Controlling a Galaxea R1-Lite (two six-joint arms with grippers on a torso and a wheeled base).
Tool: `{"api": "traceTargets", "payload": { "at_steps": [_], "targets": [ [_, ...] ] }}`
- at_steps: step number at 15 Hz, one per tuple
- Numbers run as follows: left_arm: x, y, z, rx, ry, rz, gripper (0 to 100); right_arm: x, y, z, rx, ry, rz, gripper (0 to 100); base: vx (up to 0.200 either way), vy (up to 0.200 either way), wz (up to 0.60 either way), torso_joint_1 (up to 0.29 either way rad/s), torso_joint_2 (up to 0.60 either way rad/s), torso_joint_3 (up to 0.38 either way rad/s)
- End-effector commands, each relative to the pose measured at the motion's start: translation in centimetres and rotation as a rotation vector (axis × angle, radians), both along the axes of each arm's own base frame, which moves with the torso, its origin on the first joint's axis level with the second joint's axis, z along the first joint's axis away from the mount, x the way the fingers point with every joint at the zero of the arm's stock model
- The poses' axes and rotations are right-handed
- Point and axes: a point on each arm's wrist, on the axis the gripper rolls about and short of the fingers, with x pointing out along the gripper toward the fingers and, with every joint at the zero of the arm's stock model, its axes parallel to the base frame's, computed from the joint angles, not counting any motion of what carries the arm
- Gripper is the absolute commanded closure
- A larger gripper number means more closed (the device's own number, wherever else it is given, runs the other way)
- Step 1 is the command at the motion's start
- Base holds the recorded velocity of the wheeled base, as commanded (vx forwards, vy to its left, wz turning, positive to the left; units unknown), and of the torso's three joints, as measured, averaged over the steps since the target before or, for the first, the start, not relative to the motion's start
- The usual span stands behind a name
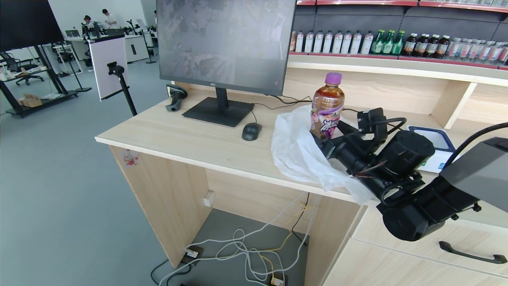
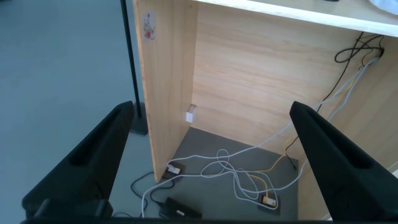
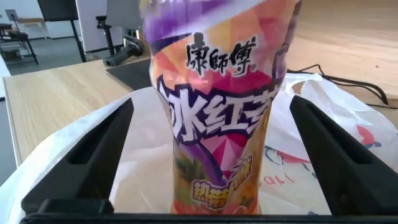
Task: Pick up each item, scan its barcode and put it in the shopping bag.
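Note:
A tea bottle (image 1: 327, 105) with a purple cap and a colourful label stands upright at the white plastic shopping bag (image 1: 297, 153) on the wooden desk (image 1: 178, 135). Its base is hidden behind the bag and my right gripper (image 1: 326, 142). In the right wrist view the bottle (image 3: 217, 124) fills the gap of the right gripper (image 3: 211, 109), whose fingers (image 3: 99, 149) are spread wide on either side, with the bag (image 3: 339, 146) underneath. My left gripper (image 2: 211, 109) hangs open and empty below desk height, facing the desk's side panel (image 2: 165, 81).
A monitor (image 1: 226, 43), a mouse (image 1: 251, 131) and a handheld barcode scanner (image 1: 176, 97) sit on the desk left of the bag. A white and blue box (image 1: 434, 145) lies to the right. Shelves of bottles (image 1: 397, 41) line the back. Cables (image 2: 230, 174) trail under the desk.

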Motion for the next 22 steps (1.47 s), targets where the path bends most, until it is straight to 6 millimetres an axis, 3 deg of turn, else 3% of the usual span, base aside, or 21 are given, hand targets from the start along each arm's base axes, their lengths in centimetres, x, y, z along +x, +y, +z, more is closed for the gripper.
{"api": "traceTargets", "payload": {
  "at_steps": [1,5,10,14,17,22],
  "targets": [
    [0.0,0.0,0.0,0.000,-0.001,0.000,0,-0.8,-0.4,1.2,0.008,-0.024,-0.001,0,0.000,0.000,0.00,0.000,0.00,0.000],
    [0.0,0.0,0.0,0.000,-0.001,0.000,0,-2.1,-1.8,1.8,0.009,-0.016,-0.028,0,0.000,0.000,0.00,0.000,0.00,0.000],
    [0.0,0.0,0.0,0.000,-0.001,0.000,0,-2.9,-2.0,2.7,0.016,-0.033,-0.023,0,0.000,0.000,0.00,0.000,0.00,0.000],
    [0.0,0.0,0.0,0.000,-0.001,0.000,0,-6.3,-3.3,4.6,0.026,-0.057,-0.027,0,0.000,0.000,0.00,0.000,0.00,0.000],
    [0.0,0.0,0.0,0.000,-0.001,0.000,0,-7.3,-4.1,5.6,0.036,-0.083,-0.041,0,0.000,0.000,0.00,0.000,0.00,0.000],
    [0.0,0.0,0.0,0.000,-0.001,0.000,0,-7.4,-4.4,5.5,0.035,-0.075,-0.048,0,0.000,0.000,-0.60,0.003,0.00,0.000]
  ]
}}
